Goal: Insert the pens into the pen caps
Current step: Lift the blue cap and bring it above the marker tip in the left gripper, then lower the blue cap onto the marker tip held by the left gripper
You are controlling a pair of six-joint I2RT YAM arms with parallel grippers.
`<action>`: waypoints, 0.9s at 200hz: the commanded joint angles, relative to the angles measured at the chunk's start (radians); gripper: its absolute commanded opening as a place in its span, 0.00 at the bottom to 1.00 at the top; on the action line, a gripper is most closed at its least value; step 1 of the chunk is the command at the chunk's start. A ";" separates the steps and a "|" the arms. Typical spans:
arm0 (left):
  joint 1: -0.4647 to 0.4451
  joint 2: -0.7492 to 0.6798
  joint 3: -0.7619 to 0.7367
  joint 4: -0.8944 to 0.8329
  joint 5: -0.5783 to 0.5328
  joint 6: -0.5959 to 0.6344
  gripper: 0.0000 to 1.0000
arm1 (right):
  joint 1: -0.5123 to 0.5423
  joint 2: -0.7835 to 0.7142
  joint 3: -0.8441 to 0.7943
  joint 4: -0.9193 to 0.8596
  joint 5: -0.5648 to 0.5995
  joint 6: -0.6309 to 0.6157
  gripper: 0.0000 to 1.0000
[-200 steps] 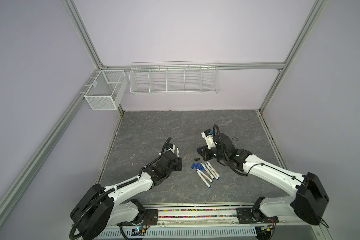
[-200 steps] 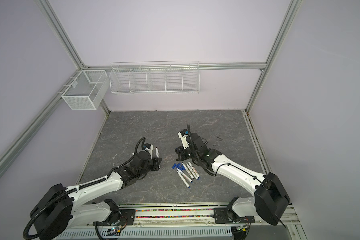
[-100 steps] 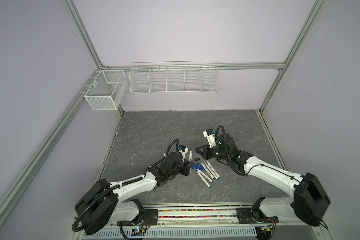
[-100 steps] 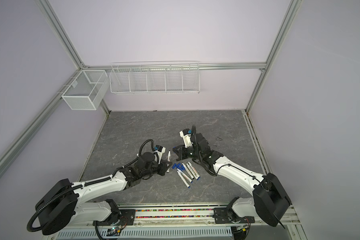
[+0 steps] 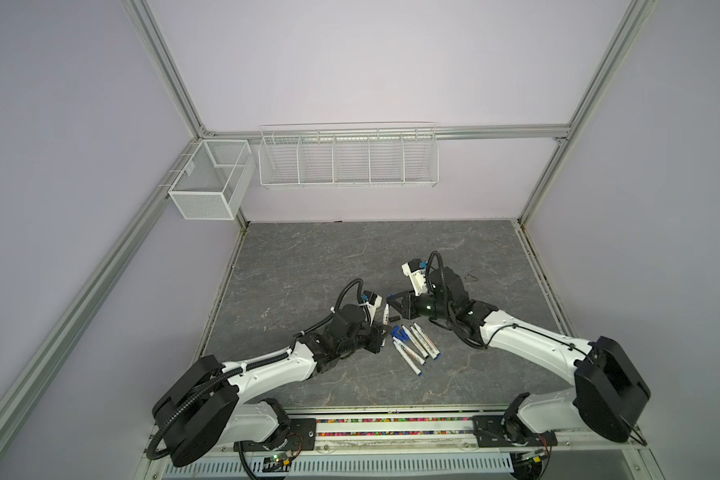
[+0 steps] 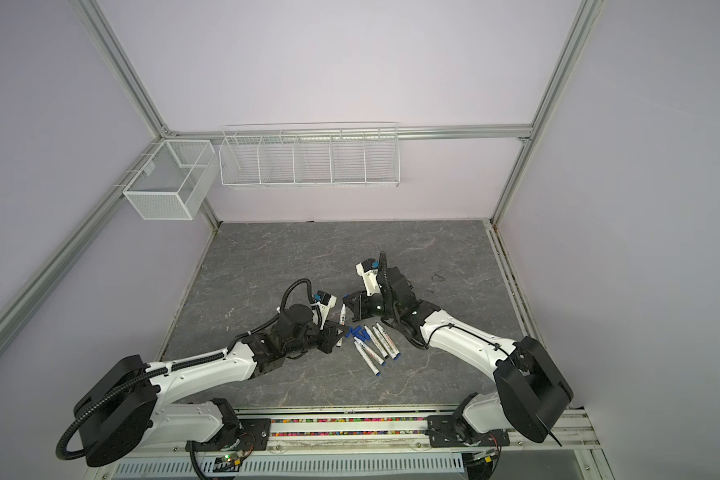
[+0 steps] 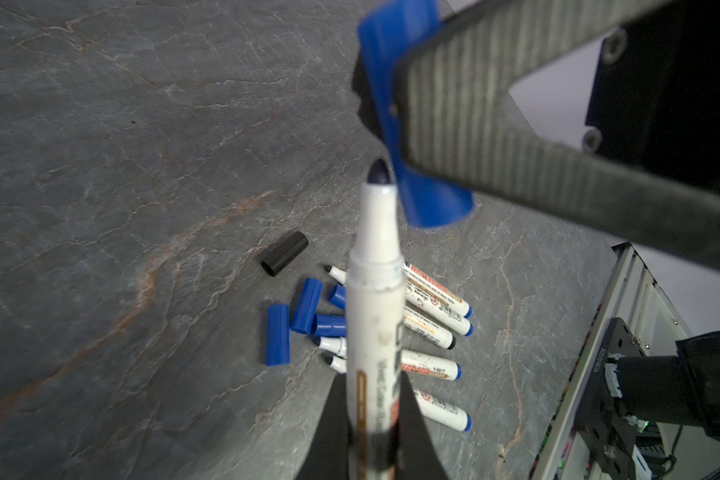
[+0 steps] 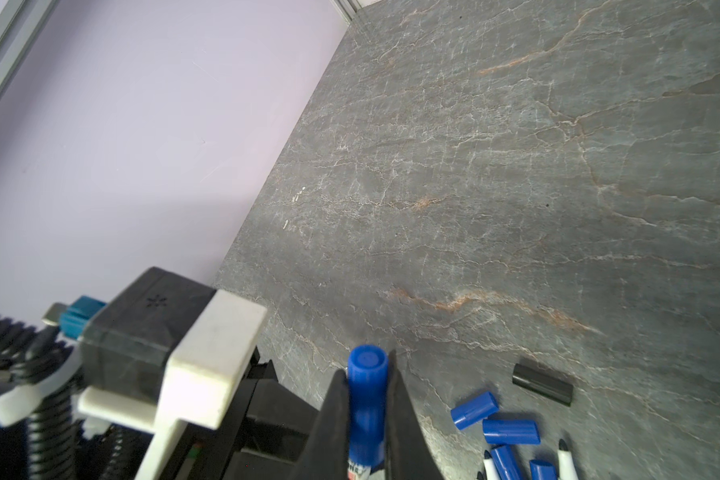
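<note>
wire rack (image 5: 348,160): back wall | mesh bin (image 5: 208,183): left rail | grey marbled tabletop (image 5: 308,257)

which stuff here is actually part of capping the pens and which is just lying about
part of the job: pen in the left gripper, blue cap in the right gripper, loose pens, loose blue caps, black cap
just lying about: wire basket, mesh box, small dark scrap

Soft even light, faint shadows, both top views bent at edges, nearest blue cap (image 7: 433,203) blurred
</note>
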 commanded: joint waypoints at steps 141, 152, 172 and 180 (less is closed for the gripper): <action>-0.013 0.008 0.039 0.020 0.018 0.031 0.00 | 0.011 0.020 0.022 0.025 0.030 0.002 0.07; -0.014 0.006 0.037 0.020 0.016 0.032 0.00 | 0.011 0.020 0.019 0.027 0.032 0.000 0.07; -0.015 0.005 0.035 0.025 0.014 0.032 0.00 | 0.010 0.023 0.021 0.028 0.035 -0.001 0.07; -0.014 0.004 0.034 0.025 0.014 0.032 0.00 | 0.011 0.023 0.022 0.030 0.036 -0.001 0.07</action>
